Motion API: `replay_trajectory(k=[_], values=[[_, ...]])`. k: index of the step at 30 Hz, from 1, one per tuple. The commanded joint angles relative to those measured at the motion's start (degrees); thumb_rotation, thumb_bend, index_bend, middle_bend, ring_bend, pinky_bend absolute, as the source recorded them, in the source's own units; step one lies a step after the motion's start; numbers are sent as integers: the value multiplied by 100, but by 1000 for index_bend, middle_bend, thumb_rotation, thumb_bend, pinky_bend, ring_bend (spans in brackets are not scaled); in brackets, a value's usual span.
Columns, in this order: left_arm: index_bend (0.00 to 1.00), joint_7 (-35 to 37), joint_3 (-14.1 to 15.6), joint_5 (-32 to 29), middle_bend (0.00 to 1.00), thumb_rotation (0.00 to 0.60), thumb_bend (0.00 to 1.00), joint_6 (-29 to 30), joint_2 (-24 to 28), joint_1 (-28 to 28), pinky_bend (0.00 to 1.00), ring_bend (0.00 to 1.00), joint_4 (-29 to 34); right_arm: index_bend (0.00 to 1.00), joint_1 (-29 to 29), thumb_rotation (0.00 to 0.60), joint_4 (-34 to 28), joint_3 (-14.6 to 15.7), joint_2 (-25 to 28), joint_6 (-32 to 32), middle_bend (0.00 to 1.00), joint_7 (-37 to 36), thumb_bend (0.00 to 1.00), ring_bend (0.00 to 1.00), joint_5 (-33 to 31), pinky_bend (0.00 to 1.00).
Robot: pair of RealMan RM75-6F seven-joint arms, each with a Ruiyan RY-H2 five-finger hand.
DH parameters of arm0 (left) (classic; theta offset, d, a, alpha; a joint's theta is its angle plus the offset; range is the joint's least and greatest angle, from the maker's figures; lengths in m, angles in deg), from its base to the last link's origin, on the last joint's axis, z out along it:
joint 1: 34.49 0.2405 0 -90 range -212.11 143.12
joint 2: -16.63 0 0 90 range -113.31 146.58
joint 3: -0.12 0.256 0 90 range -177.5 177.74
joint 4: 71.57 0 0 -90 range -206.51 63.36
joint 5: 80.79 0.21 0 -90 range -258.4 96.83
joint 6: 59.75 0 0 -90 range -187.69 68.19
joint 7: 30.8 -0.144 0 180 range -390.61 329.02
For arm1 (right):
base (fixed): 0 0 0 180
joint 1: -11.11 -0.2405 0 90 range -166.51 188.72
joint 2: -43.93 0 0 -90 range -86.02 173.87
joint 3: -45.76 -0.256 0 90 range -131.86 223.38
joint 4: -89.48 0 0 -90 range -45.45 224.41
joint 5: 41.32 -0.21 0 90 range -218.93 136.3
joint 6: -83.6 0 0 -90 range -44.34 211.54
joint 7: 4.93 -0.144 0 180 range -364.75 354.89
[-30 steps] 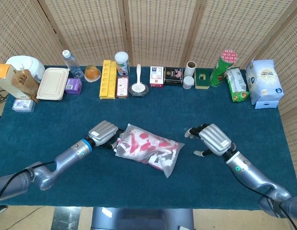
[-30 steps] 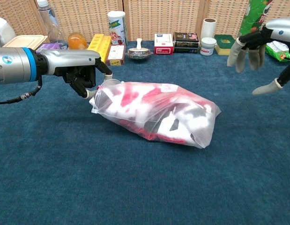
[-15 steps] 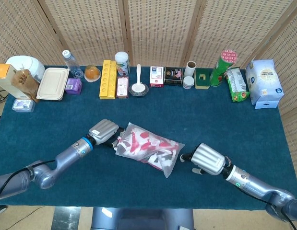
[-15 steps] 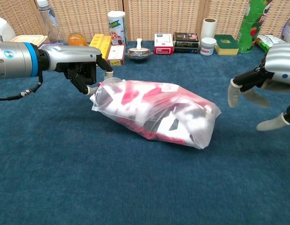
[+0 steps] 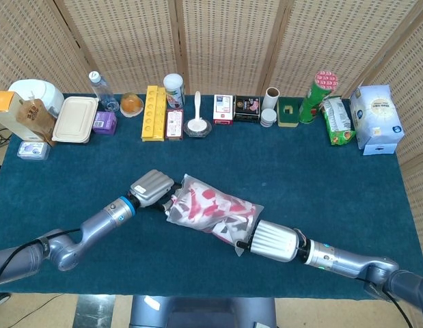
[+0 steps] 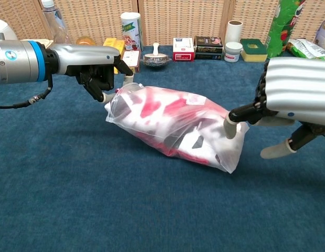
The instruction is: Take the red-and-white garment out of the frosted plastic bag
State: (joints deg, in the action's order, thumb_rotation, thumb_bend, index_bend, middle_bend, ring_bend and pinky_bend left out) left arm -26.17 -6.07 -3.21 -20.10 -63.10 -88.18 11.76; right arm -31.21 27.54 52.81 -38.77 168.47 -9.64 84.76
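Garment (image 6: pixel 167 113), red and white, is mostly inside the bag (image 5: pixel 214 212); only a bit pokes out of the mouth. Bag lies on its side on the table (image 5: pixel 320 171), about mid-width and toward the front edge, its open mouth pointing to the left end and its closed bottom to the right.

Left hand (image 6: pixel 96 65) pinches the rim of the bag mouth, fingers clenched on the plastic, and the mouth looks slightly lifted. Right hand (image 6: pixel 288 97) sits at the bag's closed end with fingers spread; one fingertip (image 6: pixel 229 126) touches or presses the plastic there. From the head view that hand (image 5: pixel 269 240) covers the bag's corner, so whether it actually grips plastic or just rests against it I cannot tell. No thumb pinch is visible in the chest view.

Progress: early. Mouth end is secured, bottom end is being approached or pinned. Still left to do: get a hold on the garment itself or tip the bag, draw the cloth out through the mouth, separate the two. The mouth looks narrow and crumpled, so the cloth will likely snag unless the opening is held wide.

Along the back edge stands a row of clutter, well apart from the bag: bottle (image 5: pixel 99 87), yellow tray (image 5: pixel 154 113), steel-wool scrubber with white handle, small boxes (image 5: pixel 236 109), green tube (image 5: pixel 315 96), blue-white box (image 5: pixel 377 119).
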Motion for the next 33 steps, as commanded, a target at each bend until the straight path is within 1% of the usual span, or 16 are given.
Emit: replay_trajectory(k=[1, 14, 20, 29, 33], values=[[830, -18, -21, 4, 1000, 600, 435, 11, 34, -19, 874, 961, 53, 418, -112, 600, 4, 44, -45, -73, 922, 177, 93, 1000, 101, 1000], [829, -60, -89, -83, 1000, 600, 433, -10, 103, -80, 874, 961, 237, 418, -397, 600, -40, 139, -154, -519, 917, 628, 106, 1000, 146, 1000], [830, -73, -110, -103, 1000, 600, 433, -12, 117, -106, 874, 961, 292, 418, -502, 600, -161, 160, -174, -739, 914, 759, 106, 1000, 88, 1000], [830, -71, -112, -66, 1000, 600, 435, 6, 161, -126, 874, 961, 371, 419, -652, 600, -300, 202, -179, -1238, 911, 1067, 107, 1000, -40, 1000], [830, -41, -113, -55, 1000, 600, 433, 16, 188, -126, 874, 961, 393, 435, -687, 600, -295, 232, -196, -1340, 910, 1106, 140, 1000, -83, 1000]])
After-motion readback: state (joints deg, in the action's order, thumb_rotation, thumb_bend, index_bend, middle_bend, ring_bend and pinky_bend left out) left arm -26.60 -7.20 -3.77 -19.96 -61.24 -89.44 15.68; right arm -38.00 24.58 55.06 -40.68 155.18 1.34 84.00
